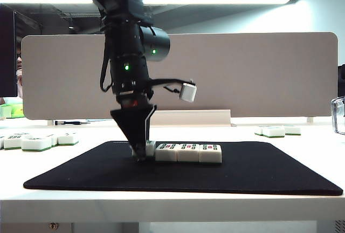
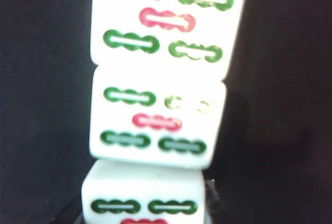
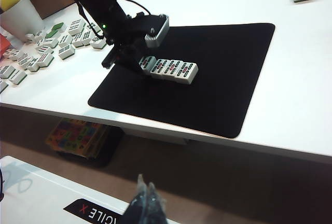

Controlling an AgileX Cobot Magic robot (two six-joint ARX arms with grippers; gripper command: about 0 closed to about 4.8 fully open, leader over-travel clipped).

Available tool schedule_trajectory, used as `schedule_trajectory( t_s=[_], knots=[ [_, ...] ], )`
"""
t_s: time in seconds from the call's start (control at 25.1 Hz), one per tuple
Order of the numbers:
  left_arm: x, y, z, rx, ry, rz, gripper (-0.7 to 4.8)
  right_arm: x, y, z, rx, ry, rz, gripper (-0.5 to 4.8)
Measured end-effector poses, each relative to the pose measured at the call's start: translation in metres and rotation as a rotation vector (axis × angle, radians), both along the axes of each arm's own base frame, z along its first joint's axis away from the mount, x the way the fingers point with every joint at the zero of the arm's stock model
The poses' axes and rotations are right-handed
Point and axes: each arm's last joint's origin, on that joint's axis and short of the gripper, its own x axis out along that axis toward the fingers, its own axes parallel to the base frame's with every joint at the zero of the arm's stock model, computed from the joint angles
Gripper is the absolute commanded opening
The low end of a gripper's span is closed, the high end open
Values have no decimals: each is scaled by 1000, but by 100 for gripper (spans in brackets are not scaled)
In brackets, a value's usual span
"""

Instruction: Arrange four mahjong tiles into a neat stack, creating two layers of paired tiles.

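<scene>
Jaws of the left gripper point(image 1: 141, 155) sit around the end tile point(image 1: 150, 148) — grip unclear; right gripper's point(image 3: 145, 195) jaws are pressed together, bottom of frame.

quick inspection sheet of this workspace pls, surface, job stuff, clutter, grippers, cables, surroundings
surface: white table with a black rectangular mat on it
job's things: four white mahjong tiles with green and red marks lie face up in one flat row on the mat; no second layer
clutter: loose white-and-green tiles scattered off the mat on one side, a few more tiles on the other, a white cup
grippers: left gripper is down at the row's end tile, jaws around it, grip not certain; right gripper is away from the table, fingers together
cables: black cable looped on the left arm
surroundings: beige partition behind the table
</scene>
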Motion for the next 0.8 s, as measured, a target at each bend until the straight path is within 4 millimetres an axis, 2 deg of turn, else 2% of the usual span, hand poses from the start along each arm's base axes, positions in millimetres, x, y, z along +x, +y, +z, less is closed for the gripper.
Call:
schedule_trajectory(
  t_s=[0.2,0.24,0.36,0.56,0.8],
  knots=[
    [0,-2,37,-63,-54,36,174,0,0,0,0,0,0,-1],
    [-1,-3,39,-67,-55,33,174,0,0,0,0,0,0,-1],
    [-5,-9,32,-55,-23,20,175,0,0,0,0,0,0,-1],
    [-15,-25,33,-74,-36,-77,176,0,0,0,-10,-6,5,-1],
    [-11,-26,25,-70,-41,-84,180,1,0,-1,-12,-3,5,-1]
  ],
)
